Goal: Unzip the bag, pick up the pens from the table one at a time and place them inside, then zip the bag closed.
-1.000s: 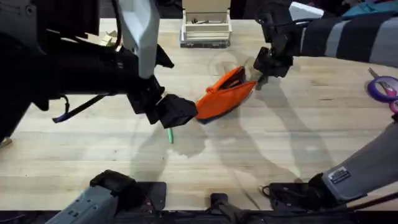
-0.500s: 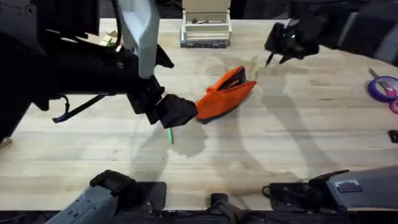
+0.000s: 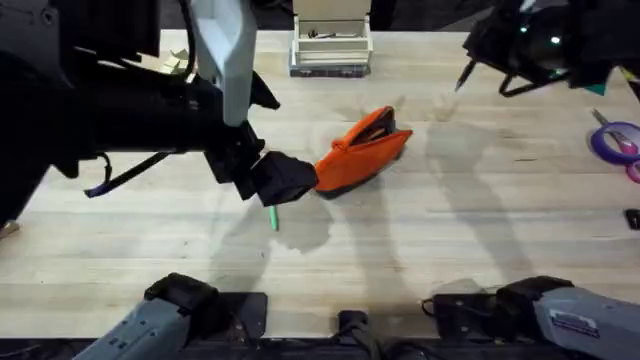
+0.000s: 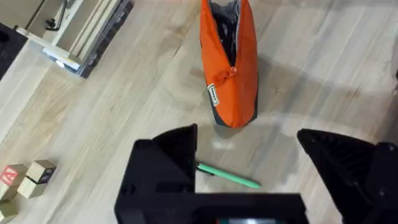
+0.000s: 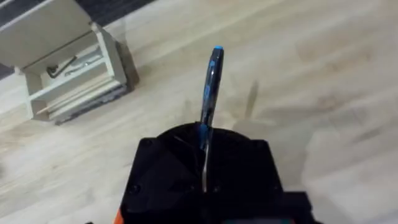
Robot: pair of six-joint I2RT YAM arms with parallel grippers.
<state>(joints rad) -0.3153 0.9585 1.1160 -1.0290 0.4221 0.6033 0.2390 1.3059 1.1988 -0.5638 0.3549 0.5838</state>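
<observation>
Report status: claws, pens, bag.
Right claw shut on black pen, lifted. Left claw open over green pen. Bag unzipped, nothing in the way.

You're at a robot lab bench rather than in a home: a pale plank table (image 3: 450, 230) with two arm bases bolted at its near edge, a small white parts tray (image 3: 330, 45) holding a hex key at the far side, a roll of purple tape (image 3: 615, 140) to the right, and little wooden blocks (image 4: 28, 180) lying loose as test props.
</observation>
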